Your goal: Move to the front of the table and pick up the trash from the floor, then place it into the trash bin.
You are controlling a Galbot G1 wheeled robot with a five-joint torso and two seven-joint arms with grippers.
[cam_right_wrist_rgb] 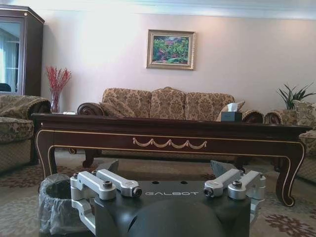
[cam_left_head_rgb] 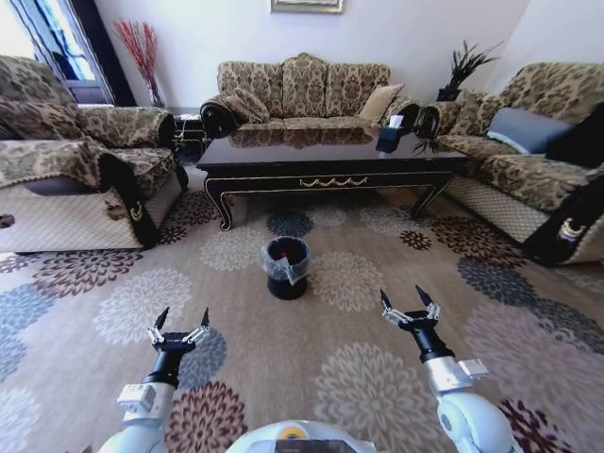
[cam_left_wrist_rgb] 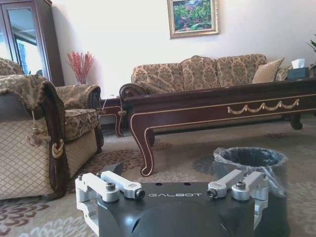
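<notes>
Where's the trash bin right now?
In the head view the trash bin stands on the carpet near centre, in front of the table, ahead of and between the open left gripper and right gripper.

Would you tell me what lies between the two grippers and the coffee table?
In the head view, the trash bin stands on the carpet between the left gripper, the right gripper and the table.

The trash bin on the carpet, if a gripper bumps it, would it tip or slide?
The trash bin looks small and probably light, so a bump would likely shift it. It is upright on patterned carpet, which may resist sliding and favour tipping. Its loose plastic liner would probably crumple.
</notes>
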